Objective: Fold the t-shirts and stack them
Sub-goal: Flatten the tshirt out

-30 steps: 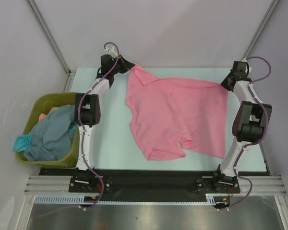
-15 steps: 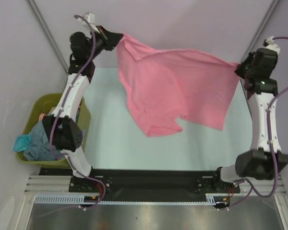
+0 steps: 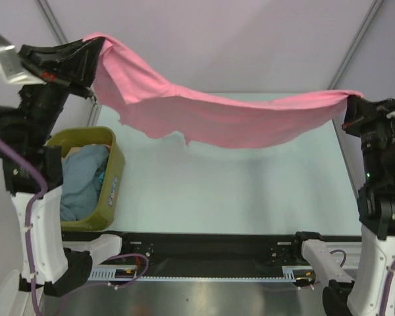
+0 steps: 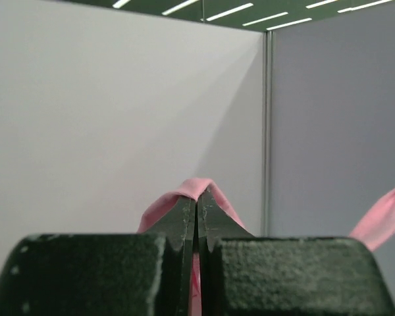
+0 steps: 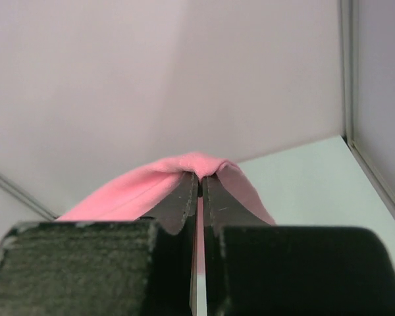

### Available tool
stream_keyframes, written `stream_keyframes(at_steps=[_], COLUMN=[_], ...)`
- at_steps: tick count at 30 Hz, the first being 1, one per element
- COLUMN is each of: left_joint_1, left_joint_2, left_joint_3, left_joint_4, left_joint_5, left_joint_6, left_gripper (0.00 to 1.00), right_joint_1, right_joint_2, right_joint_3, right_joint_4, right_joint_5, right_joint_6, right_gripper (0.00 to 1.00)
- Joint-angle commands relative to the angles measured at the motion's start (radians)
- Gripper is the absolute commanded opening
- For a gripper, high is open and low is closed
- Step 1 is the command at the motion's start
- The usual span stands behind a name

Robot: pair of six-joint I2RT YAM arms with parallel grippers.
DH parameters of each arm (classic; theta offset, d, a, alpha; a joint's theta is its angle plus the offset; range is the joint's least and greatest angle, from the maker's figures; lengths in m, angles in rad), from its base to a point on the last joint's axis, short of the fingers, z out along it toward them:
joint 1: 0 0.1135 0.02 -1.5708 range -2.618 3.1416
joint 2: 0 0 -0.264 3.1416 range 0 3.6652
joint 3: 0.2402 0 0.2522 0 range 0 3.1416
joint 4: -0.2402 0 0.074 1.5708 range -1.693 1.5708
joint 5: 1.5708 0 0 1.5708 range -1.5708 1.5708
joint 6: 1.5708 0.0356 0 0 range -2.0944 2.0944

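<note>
A pink t-shirt [image 3: 210, 118] hangs stretched in the air high above the table, held at both ends. My left gripper [image 3: 95, 56] is shut on its left end at the upper left; in the left wrist view pink cloth [image 4: 184, 194] drapes over the closed fingertips of the left gripper [image 4: 197, 197]. My right gripper [image 3: 352, 112] is shut on the right end; the right gripper [image 5: 199, 181] pinches the pink cloth [image 5: 138, 187]. Grey-blue and teal t-shirts [image 3: 79, 181] lie bunched in the bin.
An olive-green bin [image 3: 115, 174] stands at the table's left edge beside the left arm. The pale table top [image 3: 237, 191] lies below the hanging shirt. Grey booth walls and metal posts [image 3: 352, 46] surround the table.
Both arms have risen high, lifting the pink t-shirt off the table. The shirt went from lying spread out to hanging stretched out between the two grippers.
</note>
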Motion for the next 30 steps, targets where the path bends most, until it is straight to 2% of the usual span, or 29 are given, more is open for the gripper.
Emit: stream_keyframes(at_steps=[1,5,11,17,21,26,30], left_joint_1=[0.005,0.002,-0.004,-0.004,-0.004,-0.006,-0.004], left_joint_2=[-0.035,-0.044,0.023,0.168,0.269,0.485,0.732], left_joint_3=[0.092,0.164,0.168,-0.064,-0.228,-0.394,-0.347], left_joint_4=[-0.136,-0.181,-0.171,-0.046,0.098,0.248,0.3], left_joint_5=[-0.062,-0.083,-0.079,-0.033,-0.029,-0.022,-0.013], left_joint_6=[0.113,0.14,0.15,0.137,0.119,0.081,0.062], left_gripper=[0.0,0.0,0.01,0.0,0.0,0.0,0.0], right_joint_1=[0.027,0.035,0.035,0.033,0.018,-0.01,-0.05], right_joint_2=[-0.071,-0.108,-0.091,0.041,0.15,0.334,0.519], right_joint_3=[0.036,0.057,-0.102,-0.318,-0.437,-0.536,-0.56], right_joint_4=[0.029,0.032,0.106,0.259,0.35,0.483,0.563], right_joint_5=[-0.001,-0.014,0.015,0.033,0.039,0.047,0.033], right_joint_6=[-0.027,-0.027,0.009,0.054,0.078,0.086,0.077], right_gripper=[0.0,0.0,0.0,0.0,0.0,0.0,0.0])
